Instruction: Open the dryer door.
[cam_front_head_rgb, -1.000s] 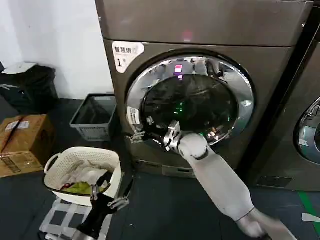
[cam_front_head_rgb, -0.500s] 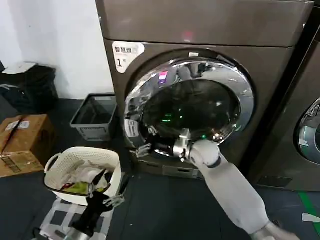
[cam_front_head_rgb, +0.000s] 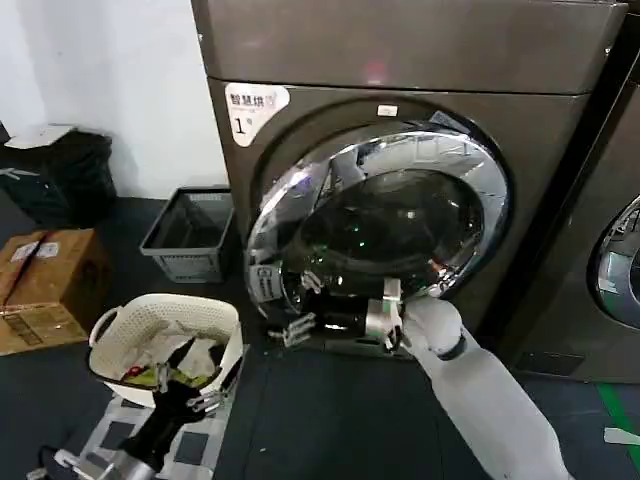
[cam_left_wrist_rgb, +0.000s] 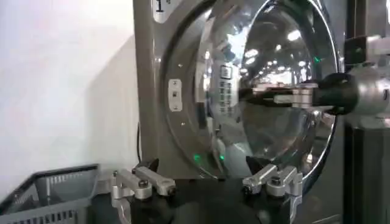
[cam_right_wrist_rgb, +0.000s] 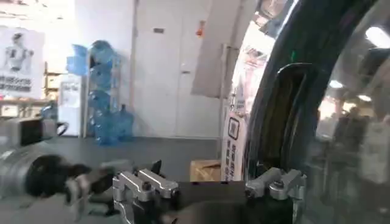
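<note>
The bronze-grey dryer (cam_front_head_rgb: 400, 50) carries a white "1" sticker (cam_front_head_rgb: 255, 105). Its dryer door (cam_front_head_rgb: 380, 230), chrome-rimmed with dark glass, stands ajar: the left edge is swung out from the front and the right side is still against the machine. My right gripper (cam_front_head_rgb: 300, 307) is open at the door's lower left rim, one finger on each side of the edge. In the right wrist view the gripper (cam_right_wrist_rgb: 210, 179) has the door (cam_right_wrist_rgb: 341, 122) beside one finger. My left gripper (cam_front_head_rgb: 205, 375) hangs open and empty over the white basket; its view faces the door (cam_left_wrist_rgb: 274, 49).
A white laundry basket (cam_front_head_rgb: 110, 330) with clothes sits on the floor at lower left. Behind it are a grey wire basket (cam_front_head_rgb: 190, 240) and a cardboard box (cam_front_head_rgb: 50, 280). A neighbouring dark machine (cam_front_head_rgb: 620, 260) stands right of the dryer.
The door has swung farther out from the dryer's front. My right gripper moved back with the door's left edge. My left arm moved slightly leftward.
</note>
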